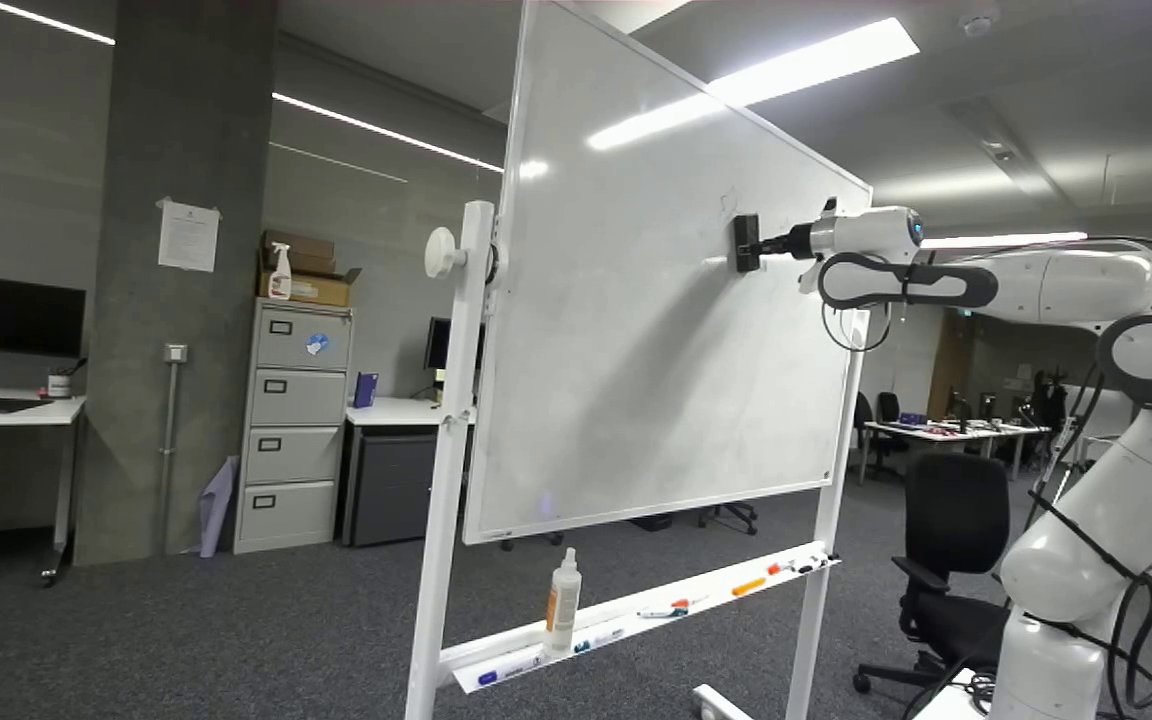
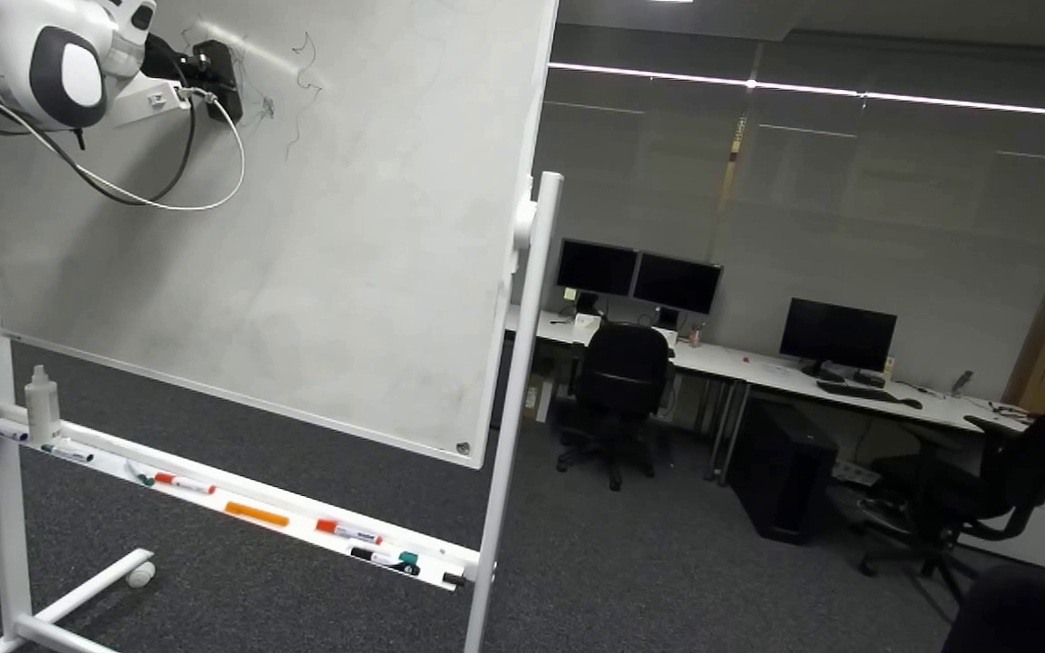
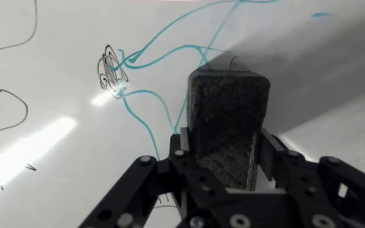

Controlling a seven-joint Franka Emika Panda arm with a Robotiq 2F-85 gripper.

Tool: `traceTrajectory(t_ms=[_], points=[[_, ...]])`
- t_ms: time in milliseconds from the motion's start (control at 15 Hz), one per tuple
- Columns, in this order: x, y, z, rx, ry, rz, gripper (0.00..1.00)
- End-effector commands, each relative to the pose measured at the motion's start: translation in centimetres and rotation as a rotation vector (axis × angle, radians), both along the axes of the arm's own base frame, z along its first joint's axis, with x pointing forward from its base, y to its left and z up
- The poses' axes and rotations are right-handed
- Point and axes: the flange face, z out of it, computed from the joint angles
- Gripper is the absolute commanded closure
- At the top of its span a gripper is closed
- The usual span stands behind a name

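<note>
The white arm has dark-ringed joints, looping cables and a black pincer with apparently silvery screws.

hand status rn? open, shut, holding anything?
Hand: closed on the black eraser, gripped from both sides.
</note>
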Motion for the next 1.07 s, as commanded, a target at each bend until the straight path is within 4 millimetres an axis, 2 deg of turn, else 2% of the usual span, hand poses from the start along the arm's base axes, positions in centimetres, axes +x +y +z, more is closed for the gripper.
traceTrajectory(t_ms=[0,400,600,800,1000], points=[[1.8,3.6,-1.5,-0.009,0.01,0.084,0.7],[2.9,12.5,-6.9,-0.069,0.119,0.233,0.7],[3.2,15.6,-8.9,-0.095,0.16,0.288,0.7],[3.3,16.3,-9.1,-0.107,0.17,0.3,0.7],[2.8,14.4,-7.0,-0.114,0.14,0.266,0.7]])
